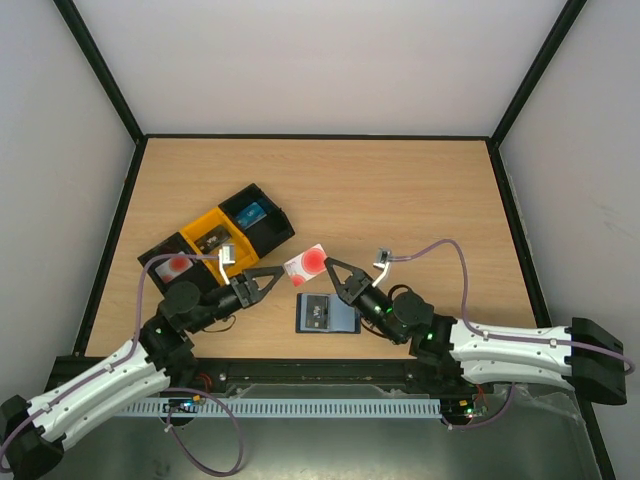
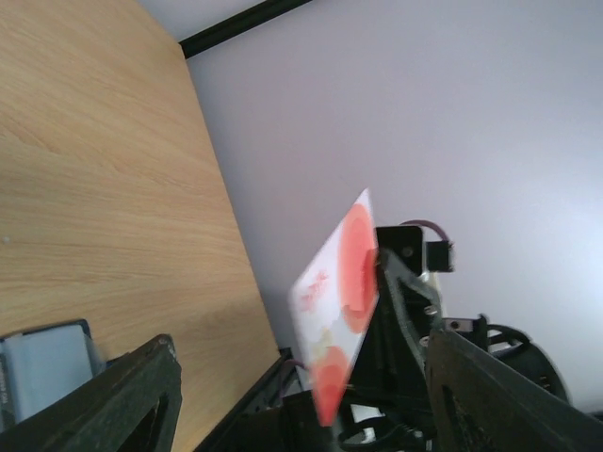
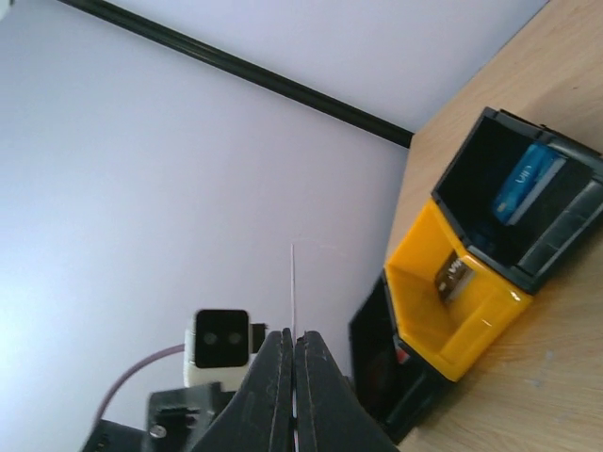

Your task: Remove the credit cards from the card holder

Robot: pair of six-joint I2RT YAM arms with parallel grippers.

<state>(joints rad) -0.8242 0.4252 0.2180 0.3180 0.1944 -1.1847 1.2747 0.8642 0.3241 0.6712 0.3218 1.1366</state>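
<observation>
A white credit card with a red round mark (image 1: 306, 265) hangs above the table, pinched at one edge by my right gripper (image 1: 326, 265), which is shut on it. In the right wrist view that card (image 3: 294, 278) shows edge-on, rising from the shut gripper (image 3: 294, 337). My left gripper (image 1: 277, 282) is open just left of the card. In the left wrist view the card (image 2: 339, 301) stands tilted between the gripper's spread fingers (image 2: 122, 400), touching neither. The grey-blue card holder (image 1: 325, 315) lies flat on the table below, with its corner (image 2: 42, 367) showing at the lower left.
Three bins stand in a row at the left. A black bin (image 1: 262, 222) holds a blue card (image 3: 528, 184). A yellow bin (image 1: 200, 228) holds a dark card (image 3: 452, 275). Another black bin (image 1: 150, 262) holds a white card with a red mark (image 1: 172, 266).
</observation>
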